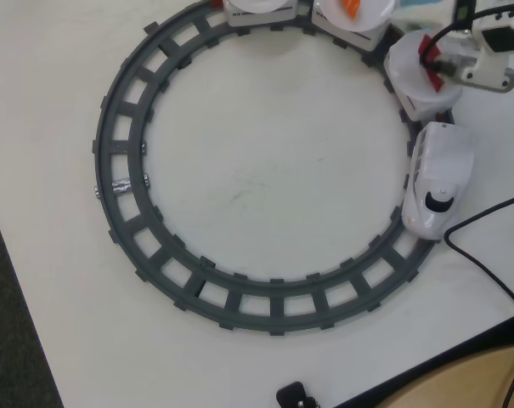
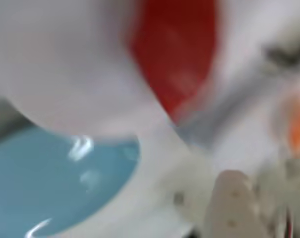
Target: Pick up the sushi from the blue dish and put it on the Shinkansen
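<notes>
The dark-red sushi (image 1: 426, 45) lies on the round white plate (image 1: 409, 72) of the car right behind the Shinkansen (image 1: 439, 178), at the track's upper right. My gripper (image 1: 435, 65) hovers just over that plate, partly covering the sushi. In the blurred wrist view the sushi (image 2: 174, 54) rests on the white plate (image 2: 65, 64), apart from the one pale finger (image 2: 229, 203) at the bottom edge. The blue dish (image 2: 55, 183) shows empty below the plate. The frames do not show how the jaws stand.
The grey ring track (image 1: 121, 170) fills the white table. Another car's plate carries the orange salmon piece (image 1: 352, 7) at the top edge, also in the wrist view (image 2: 298, 124). A black cable (image 1: 486, 255) runs along the right. The table edge is at the lower right.
</notes>
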Robot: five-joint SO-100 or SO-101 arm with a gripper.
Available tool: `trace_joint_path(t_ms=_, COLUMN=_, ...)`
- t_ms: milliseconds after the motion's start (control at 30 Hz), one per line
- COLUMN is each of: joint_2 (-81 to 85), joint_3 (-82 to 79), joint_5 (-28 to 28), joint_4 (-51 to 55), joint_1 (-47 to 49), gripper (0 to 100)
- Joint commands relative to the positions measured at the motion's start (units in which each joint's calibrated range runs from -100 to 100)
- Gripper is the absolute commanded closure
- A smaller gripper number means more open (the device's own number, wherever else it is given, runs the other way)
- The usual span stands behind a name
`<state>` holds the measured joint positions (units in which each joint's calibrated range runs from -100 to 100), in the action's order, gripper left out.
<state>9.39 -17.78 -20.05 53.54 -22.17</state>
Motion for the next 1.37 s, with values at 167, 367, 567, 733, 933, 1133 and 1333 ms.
trace_joint_path(t_ms=167, joint_2=21.1, joint_3=-16.5, joint_5=18.3, joint_4=-7.4, joint_1=-17.4, gripper=63)
trace_joint_path(t_ms=367, joint_2=25.1, joint_3=-39.9, joint_5=20.2, joint_4=-23.0, joint_1=-30.6, gripper=64)
trace_joint_path(t_ms=567, joint_2=30.6, joint_3=-51.9, joint_5=20.1, joint_4=-30.5, joint_1=-31.3, gripper=64)
trace_joint_path(t_ms=733, joint_2=37.7, joint_3=-59.6, joint_5=19.5, joint_4=-30.9, joint_1=-28.2, gripper=64)
trace_joint_path(t_ms=933, joint_2=49.9, joint_3=-68.7, joint_5=19.5, joint_4=-30.2, joint_1=-22.3, gripper=64)
trace_joint_path(t_ms=1133, joint_2=57.9, joint_3=-73.1, joint_5=19.5, joint_4=-29.1, joint_1=-21.6, gripper=64)
trace_joint_path(t_ms=1333, joint_2=58.0, joint_3=-73.1, joint_5=19.5, joint_4=-25.4, joint_1=-18.9, gripper=64)
